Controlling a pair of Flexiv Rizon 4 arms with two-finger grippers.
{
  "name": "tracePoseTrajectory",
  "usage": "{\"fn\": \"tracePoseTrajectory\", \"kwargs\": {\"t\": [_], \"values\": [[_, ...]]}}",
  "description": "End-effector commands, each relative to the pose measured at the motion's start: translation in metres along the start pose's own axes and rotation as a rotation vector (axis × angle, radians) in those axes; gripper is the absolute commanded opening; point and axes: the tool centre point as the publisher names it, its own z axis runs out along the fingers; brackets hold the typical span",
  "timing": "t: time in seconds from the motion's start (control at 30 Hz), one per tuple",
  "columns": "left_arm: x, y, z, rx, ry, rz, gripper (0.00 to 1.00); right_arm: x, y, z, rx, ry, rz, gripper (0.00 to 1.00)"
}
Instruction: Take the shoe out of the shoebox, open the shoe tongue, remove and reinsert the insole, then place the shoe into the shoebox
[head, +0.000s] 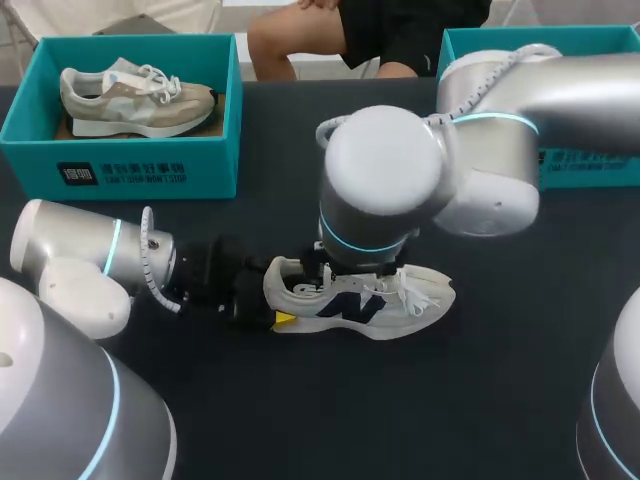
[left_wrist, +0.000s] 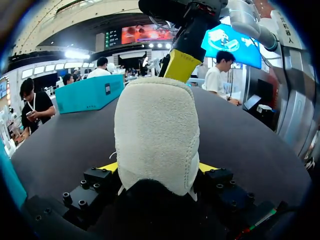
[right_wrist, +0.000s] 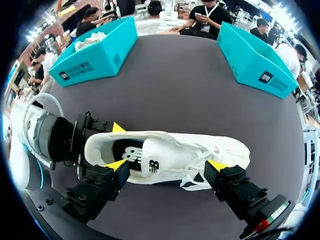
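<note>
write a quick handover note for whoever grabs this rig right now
Left gripper: shut on the heel of the white lace-up sneaker with navy logo.
Right gripper: open, above its tongue.
Sneaker lies on the black table, out of the teal cardboard shoebox; black insole sits inside the sneaker.
Done: unboxing.
Left, as far as I can tell: tongue, insole out and back, reboxing.

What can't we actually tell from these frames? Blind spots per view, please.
Head view: the right arm covers the right tool and the middle of the shoe.
Left wrist view: the heel fills the middle of the frame, hiding the shoe's inside and much of the left tool.
Right wrist view: the tongue hides the front of the insole.
Right box: the right arm hides its inside in the head view.
</note>
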Motion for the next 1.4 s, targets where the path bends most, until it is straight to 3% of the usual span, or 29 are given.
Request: {"fn": "tracePoseTrajectory", "kwargs": {"t": [0.03, 0.4, 0.67, 0.93, 0.97, 1.0, 1.03, 1.07, 1.3, 1.4], "values": [[0.004, 0.004, 0.001, 0.002, -0.005, 0.0, 0.0, 0.025, 0.002, 0.023, 0.006, -0.155, 0.021, 1.0], [0.004, 0.004, 0.001, 0.002, -0.005, 0.0, 0.0, 0.024, -0.002, 0.026, 0.045, -0.247, 0.019, 1.0], [0.004, 0.004, 0.001, 0.002, -0.005, 0.0, 0.0, -0.001, -0.011, 0.037, 0.068, -0.368, 0.038, 1.0], [0.004, 0.004, 0.001, 0.002, -0.005, 0.0, 0.0, -0.018, -0.009, 0.03, 0.06, -0.422, 0.064, 1.0], [0.004, 0.004, 0.001, 0.002, -0.005, 0.0, 0.0, -0.02, -0.009, 0.028, 0.061, -0.422, 0.061, 0.98], [0.004, 0.004, 0.001, 0.002, -0.005, 0.0, 0.0, -0.021, -0.009, 0.026, 0.054, -0.427, 0.066, 0.8], [0.004, 0.004, 0.001, 0.002, -0.005, 0.0, 0.0, -0.022, -0.008, 0.024, 0.052, -0.424, 0.067, 0.55], [0.004, 0.004, 0.001, 0.002, -0.005, 0.0, 0.0, -0.024, -0.007, 0.021, 0.049, -0.423, 0.065, 0.45], [0.004, 0.004, 0.001, 0.002, -0.005, 0.0, 0.0, -0.032, -0.001, 0.004, 0.019, -0.389, 0.028, 0.29], [0.004, 0.004, 0.001, 0.002, -0.005, 0.0, 0.0, -0.029, 0.004, -0.006, 0.01, -0.355, 0.009, 0.14]]}}
